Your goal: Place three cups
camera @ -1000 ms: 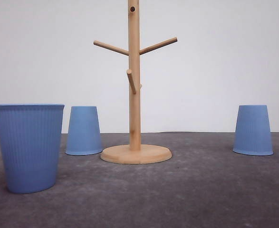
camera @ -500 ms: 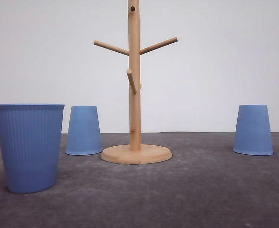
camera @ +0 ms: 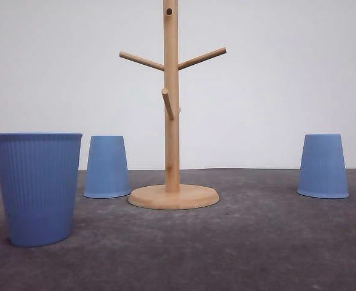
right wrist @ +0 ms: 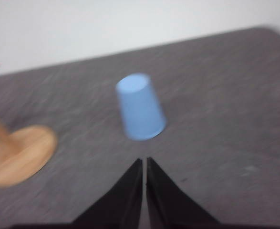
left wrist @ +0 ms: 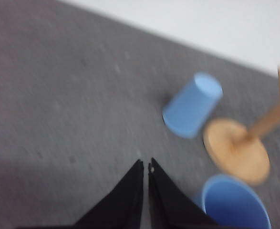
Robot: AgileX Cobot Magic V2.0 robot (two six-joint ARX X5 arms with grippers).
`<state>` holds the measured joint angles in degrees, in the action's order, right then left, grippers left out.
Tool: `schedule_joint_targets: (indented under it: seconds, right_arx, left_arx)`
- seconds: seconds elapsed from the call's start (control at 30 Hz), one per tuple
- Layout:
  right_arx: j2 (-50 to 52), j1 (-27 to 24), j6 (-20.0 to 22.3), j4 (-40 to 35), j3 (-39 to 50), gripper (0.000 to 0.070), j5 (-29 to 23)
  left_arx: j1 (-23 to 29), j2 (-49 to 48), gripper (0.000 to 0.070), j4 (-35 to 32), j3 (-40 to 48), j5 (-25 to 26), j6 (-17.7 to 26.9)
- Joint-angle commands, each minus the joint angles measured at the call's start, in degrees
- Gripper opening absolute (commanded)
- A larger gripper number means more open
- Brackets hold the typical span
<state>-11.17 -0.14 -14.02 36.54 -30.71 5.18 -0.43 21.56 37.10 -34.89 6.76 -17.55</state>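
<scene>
Cups: near-left cup (camera: 38, 188) upright, mid-left cup (camera: 107, 166) and right-side cup (camera: 322, 165) inverted on the tabletop (camera: 238, 242) | right gripper (right wrist: 144, 164) pinched, empty, its cup dead ahead (axis vertical) | left gripper (left wrist: 146, 167) likewise closed, upright cup just beside.

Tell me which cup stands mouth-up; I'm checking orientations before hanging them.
The near-left cup, closest to the camera: its open rim faces up. The cup beside the wooden peg stand and the far-right cup stand upside down.
</scene>
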Motion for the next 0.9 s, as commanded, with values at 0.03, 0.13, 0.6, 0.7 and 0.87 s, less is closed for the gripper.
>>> schedule_joint_targets:
  seconds: [0.03,0.13,0.6,0.7,0.87]
  right_arx:
    - [-5.3,0.0,-0.4,0.4,-2.9,0.0007,5.0]
    - [-11.4,0.0,1.6,0.3,-5.1,0.0007,10.3]
    - [-22.3,13.4,12.6,-0.4,-7.5,0.0007,11.1]
    - [-22.5,14.7,12.9,-0.4,-7.5,0.0008,11.1]
    - [-22.4,14.7,15.6,-0.5,-7.5,0.0302,10.9]
  left_arx:
    - [0.0,4.1,0.0003,2.5,-3.1,3.5,4.3]
    - [0.0,7.8,0.0003,4.0,-4.9,7.4,6.9]
    - [-14.4,17.2,0.0005,5.2,-9.7,6.8,19.1]
    - [-15.4,17.7,0.0030,5.3,-10.3,5.3,20.3]
    - [-15.4,17.7,0.0493,5.2,-10.4,5.3,20.3]
